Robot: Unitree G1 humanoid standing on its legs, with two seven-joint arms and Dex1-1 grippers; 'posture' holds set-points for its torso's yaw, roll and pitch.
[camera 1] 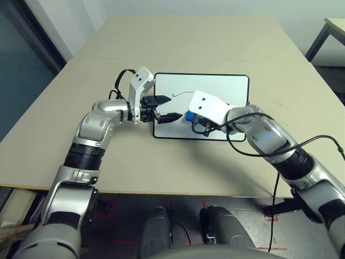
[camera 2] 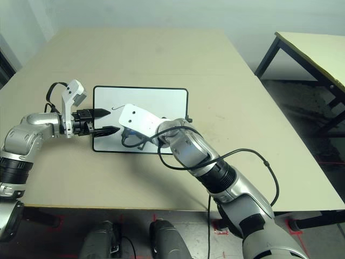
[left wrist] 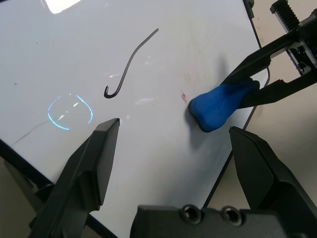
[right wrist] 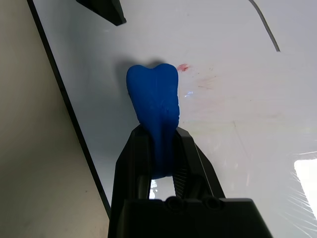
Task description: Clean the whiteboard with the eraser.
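On the tan surface (camera 1: 226, 48) ahead of us lies the whiteboard (camera 1: 215, 86), flat, its long sides running across our view. A thin black hooked line (left wrist: 130, 62) is drawn on its white face, and a faint reddish smudge (right wrist: 183, 67) sits close to the eraser's tip.

Our right tool (right wrist: 161, 144) is pressed together on the eraser (right wrist: 152, 106), pinching the blue block between its two black fingers so that most of the block sticks out past the fingertips. That free end rests on or just over the board, near the board's near long edge; we cannot tell whether it presses on the white face. From our head, the eraser (camera 1: 190, 116) peeks out as a small blue spot under the white shell of our right wrist.

Our left tool (camera 1: 164, 108) sits at the board's left short side with its fingers spread, holding nothing, its tips reaching over the board's frame. The eraser lies just beyond those tips, apart from them.
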